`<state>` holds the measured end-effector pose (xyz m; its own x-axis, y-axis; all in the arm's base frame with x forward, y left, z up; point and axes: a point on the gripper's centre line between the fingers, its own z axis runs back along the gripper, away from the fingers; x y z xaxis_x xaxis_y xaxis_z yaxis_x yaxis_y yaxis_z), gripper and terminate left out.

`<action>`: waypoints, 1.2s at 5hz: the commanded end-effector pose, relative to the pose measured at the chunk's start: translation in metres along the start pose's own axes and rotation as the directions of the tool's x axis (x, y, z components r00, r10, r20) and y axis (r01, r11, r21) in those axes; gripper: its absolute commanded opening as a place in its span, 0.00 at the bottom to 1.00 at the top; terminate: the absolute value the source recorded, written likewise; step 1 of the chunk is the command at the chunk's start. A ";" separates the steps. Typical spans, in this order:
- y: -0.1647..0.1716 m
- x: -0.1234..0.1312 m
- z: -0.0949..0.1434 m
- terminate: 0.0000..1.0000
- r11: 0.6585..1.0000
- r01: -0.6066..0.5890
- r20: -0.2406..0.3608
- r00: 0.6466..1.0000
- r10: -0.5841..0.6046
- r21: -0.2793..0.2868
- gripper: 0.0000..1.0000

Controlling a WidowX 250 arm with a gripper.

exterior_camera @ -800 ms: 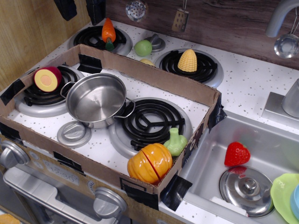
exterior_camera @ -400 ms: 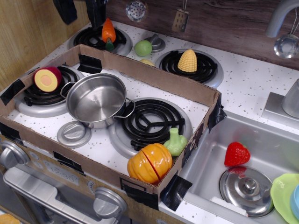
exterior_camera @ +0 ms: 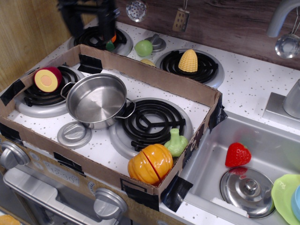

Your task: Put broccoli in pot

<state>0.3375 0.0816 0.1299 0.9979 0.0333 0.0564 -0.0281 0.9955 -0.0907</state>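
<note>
The broccoli [exterior_camera: 176,143] is pale green and stands on the front right burner, touching the orange pumpkin [exterior_camera: 151,162]. The shiny steel pot [exterior_camera: 96,101] sits upright and empty left of that burner, inside the cardboard box [exterior_camera: 164,80]. My gripper [exterior_camera: 90,23] is at the top left, above the back left burner, blurred by motion. Its two dark fingers [exterior_camera: 72,21] stand wide apart with nothing between them. It is far from the broccoli and behind the pot.
A halved red fruit [exterior_camera: 48,78] lies on the left burner. A carrot [exterior_camera: 111,41], a green ball [exterior_camera: 143,48] and corn [exterior_camera: 188,61] sit behind the box. A strawberry [exterior_camera: 237,154] and a steel lid [exterior_camera: 247,187] lie in the sink.
My gripper has come down into view over the back left burner and now partly covers the carrot. The broccoli and pot have not moved.
</note>
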 end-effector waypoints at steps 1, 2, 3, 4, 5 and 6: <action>-0.050 -0.021 0.042 0.00 0.998 -0.019 0.089 0.996 0.014 0.059 1.00; -0.076 -0.034 0.033 0.00 0.993 -0.066 0.076 0.995 0.059 0.095 1.00; -0.087 -0.041 0.021 0.00 0.993 -0.088 0.063 0.994 0.083 0.075 1.00; -0.097 -0.045 0.012 0.00 0.993 -0.094 0.059 0.994 0.090 0.068 1.00; -0.102 -0.049 0.005 0.00 0.992 -0.108 0.069 0.992 0.103 0.068 1.00; -0.108 -0.055 -0.006 0.00 0.992 -0.117 0.082 0.990 0.113 0.053 1.00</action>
<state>0.2797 -0.0302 0.1136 0.9867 0.1478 0.0677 -0.1464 0.9889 -0.0259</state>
